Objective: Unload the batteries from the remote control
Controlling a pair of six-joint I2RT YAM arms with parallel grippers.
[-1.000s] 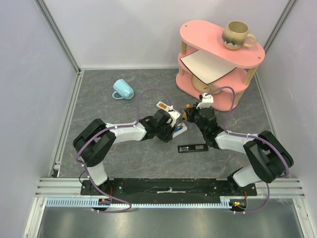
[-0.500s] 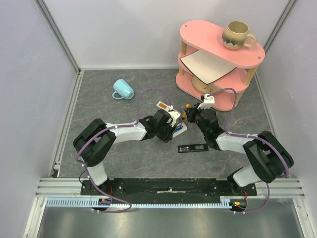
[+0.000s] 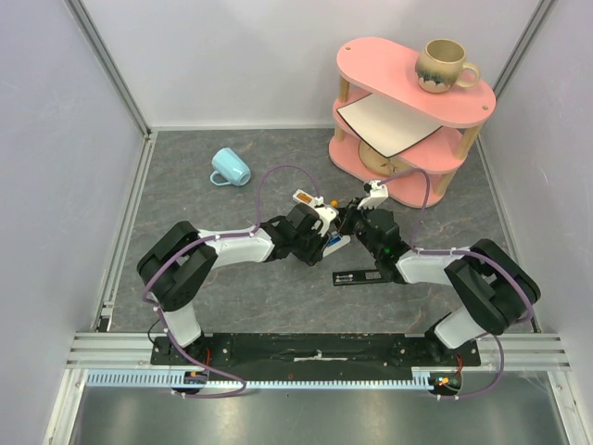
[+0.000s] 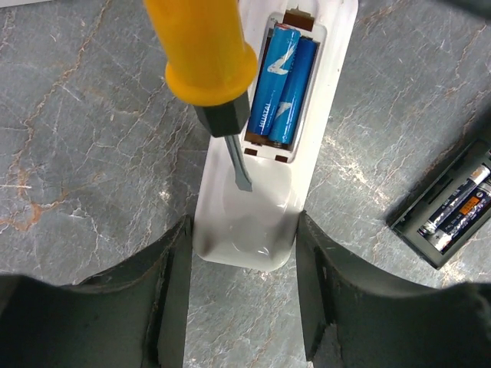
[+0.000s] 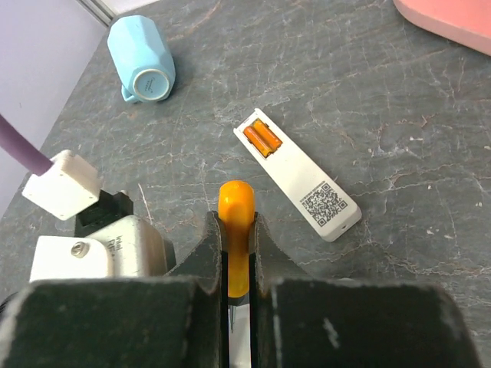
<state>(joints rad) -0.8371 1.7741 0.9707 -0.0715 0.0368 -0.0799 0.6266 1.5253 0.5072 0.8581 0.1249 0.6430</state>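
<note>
Left hand (image 4: 244, 230) clamps the white remote control (image 4: 265, 192), its 2 blue batteries (image 4: 280, 84) apparently lettered "HUATAI"; right hand (image 5: 236, 245) grips the orange-handled screwdriver (image 5: 235, 203).

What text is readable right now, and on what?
"HUATAI": on the blue batteries in the held white remote; last letter uncertain.
QR code and small print on the second white remote: too small to read.
Print on the cells in the black remote: blurred.
</note>
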